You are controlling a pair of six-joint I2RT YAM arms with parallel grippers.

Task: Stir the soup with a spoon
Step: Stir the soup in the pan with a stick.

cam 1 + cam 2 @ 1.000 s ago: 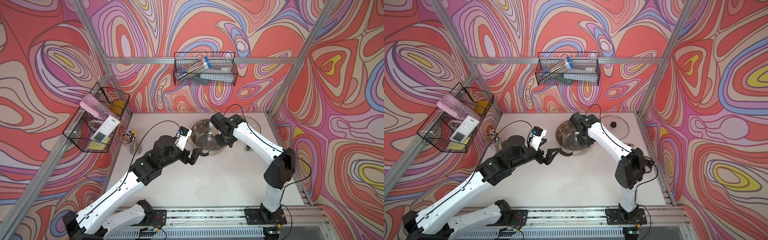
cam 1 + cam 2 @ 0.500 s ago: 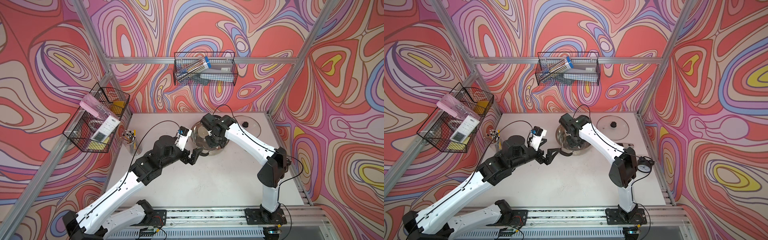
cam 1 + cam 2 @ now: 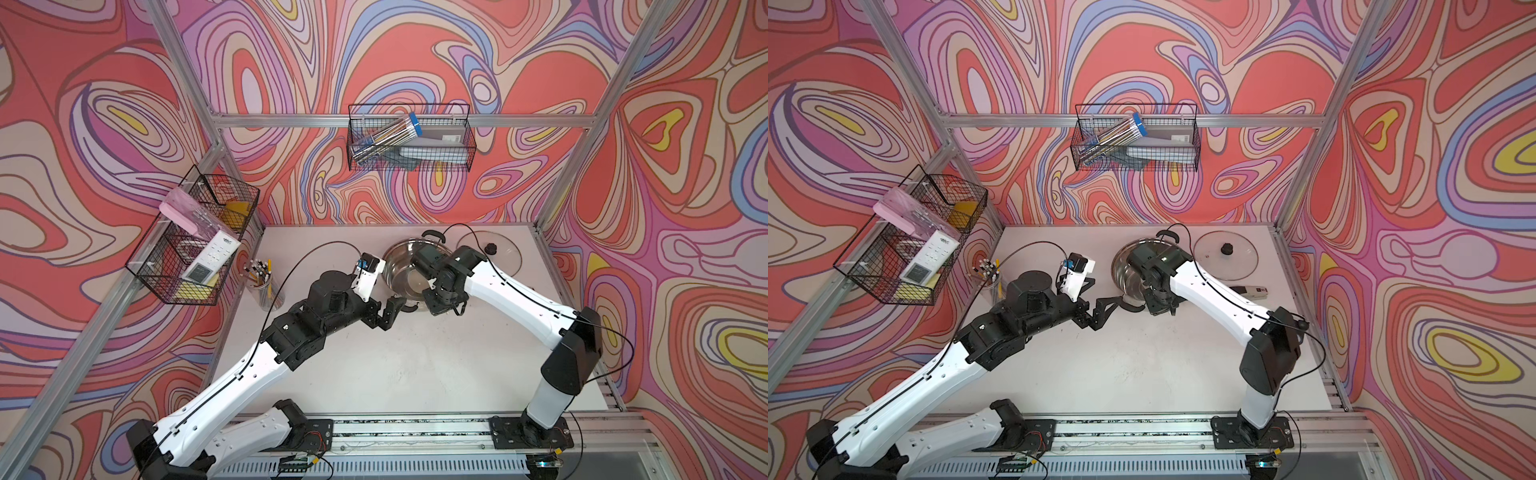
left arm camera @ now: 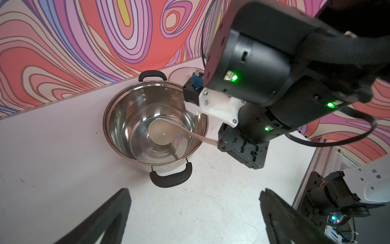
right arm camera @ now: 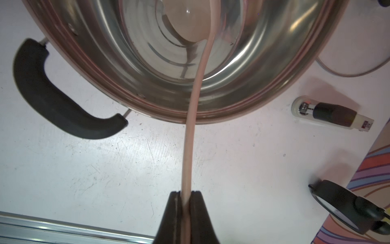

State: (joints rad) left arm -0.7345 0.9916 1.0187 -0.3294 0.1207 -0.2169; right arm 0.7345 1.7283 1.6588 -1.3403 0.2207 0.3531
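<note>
- Right gripper (image 5: 185,195): jaws pressed together, pinching the handle end of the spoon (image 5: 191,135).
- Spoon: cream-beige ladle. Its handle crosses the rim of the pot (image 4: 118,109), and its bowl sits low inside, near the middle.
- Pot: steel with two black handles, standing on the white table (image 3: 395,365).
- Left gripper (image 4: 194,196): fingers spread wide, holding nothing, just short of the pot's near handle.
- Glass lid (image 3: 1208,259): flat on the table, beside the pot.
- Cup of pencils (image 3: 262,286): by the left wall, well apart from the pot.
</note>
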